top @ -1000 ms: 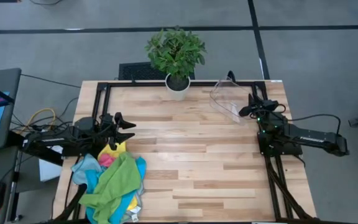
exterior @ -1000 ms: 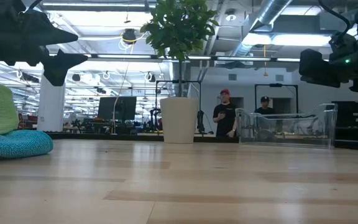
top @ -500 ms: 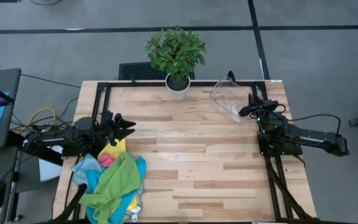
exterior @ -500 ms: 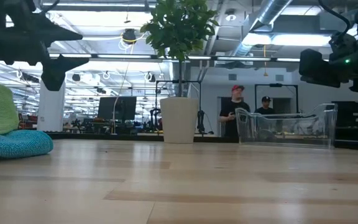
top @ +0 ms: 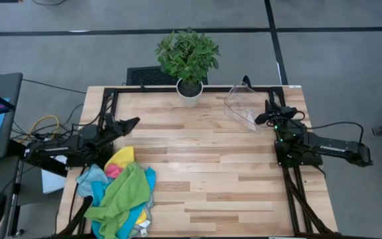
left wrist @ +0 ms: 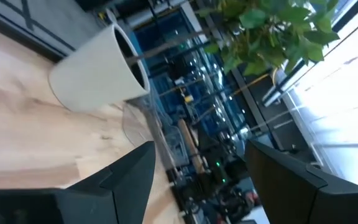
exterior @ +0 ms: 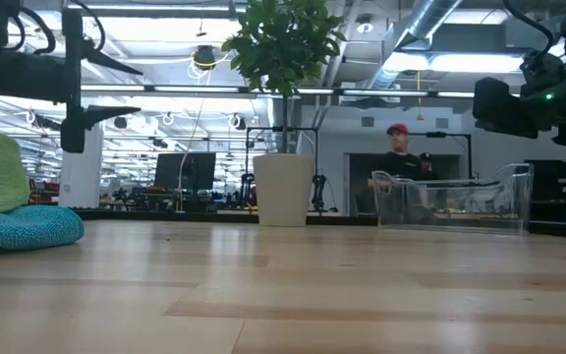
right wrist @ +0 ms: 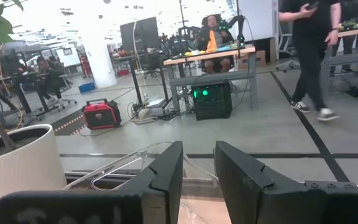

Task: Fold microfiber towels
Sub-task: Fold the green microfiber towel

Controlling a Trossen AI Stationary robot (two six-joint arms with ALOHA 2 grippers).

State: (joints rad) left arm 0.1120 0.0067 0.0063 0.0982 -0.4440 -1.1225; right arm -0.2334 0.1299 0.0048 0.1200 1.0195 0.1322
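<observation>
The microfiber towels [top: 121, 191] lie in a loose heap at the table's near left: a bright green one on top, with blue, pale teal, pink and yellow ones under it. In the low view the heap [exterior: 13, 202] sits at the left edge. My left gripper [top: 128, 124] hovers just beyond the heap, pointing level toward the table's right. It is rolled onto its side and open, with nothing between its fingers [left wrist: 126, 177]. My right gripper [right wrist: 197, 171] waits at the far right beside the clear bin. Its fingers stand a little apart and hold nothing.
A potted plant in a white pot [top: 189, 89] stands at the middle of the far edge. A clear plastic bin [top: 243, 106] sits at the far right. Bare wood [top: 204, 166] fills the middle. A person [exterior: 401, 157] walks in the room behind.
My left gripper has rolled about its own pointing line, so its fingers now stand one above the other rather than side by side. It has swung slightly toward the far edge. It stays open. The towels have not moved.
</observation>
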